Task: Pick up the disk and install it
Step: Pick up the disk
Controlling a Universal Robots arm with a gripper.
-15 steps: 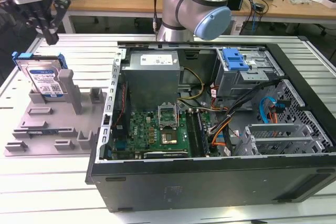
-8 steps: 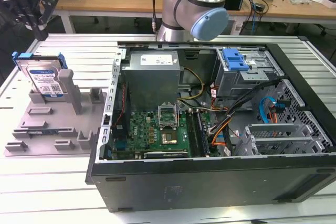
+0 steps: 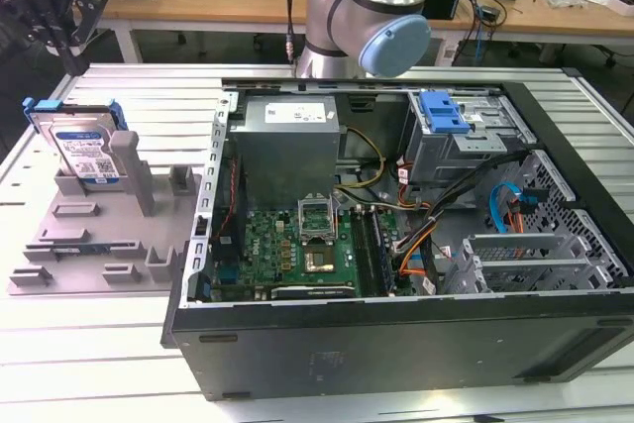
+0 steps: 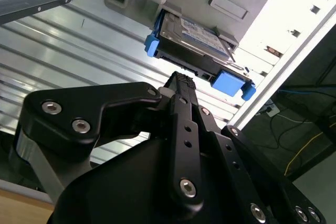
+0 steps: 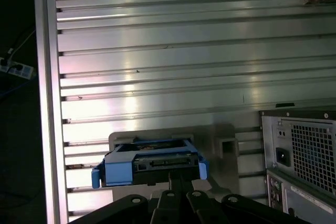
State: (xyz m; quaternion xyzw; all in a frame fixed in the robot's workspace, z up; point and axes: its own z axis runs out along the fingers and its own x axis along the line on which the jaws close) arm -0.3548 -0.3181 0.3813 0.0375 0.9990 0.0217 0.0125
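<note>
Standing upright in grey plastic rack (image 3: pixel 99 237), flat silver disk (image 3: pixel 85 149), blue-framed

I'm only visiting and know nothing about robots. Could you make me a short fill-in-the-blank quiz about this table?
The disk has a ____ frame.
It stands ____ in the grey holder.
The holder sits on the exterior view's ____ of the case.
The gripper is nearest the ____.
Missing words: blue; upright; left; disk.

The tool (image 5: pixel 176 184) covers part of the disk (image 5: pixel 151 162) in the first wrist view.
</note>
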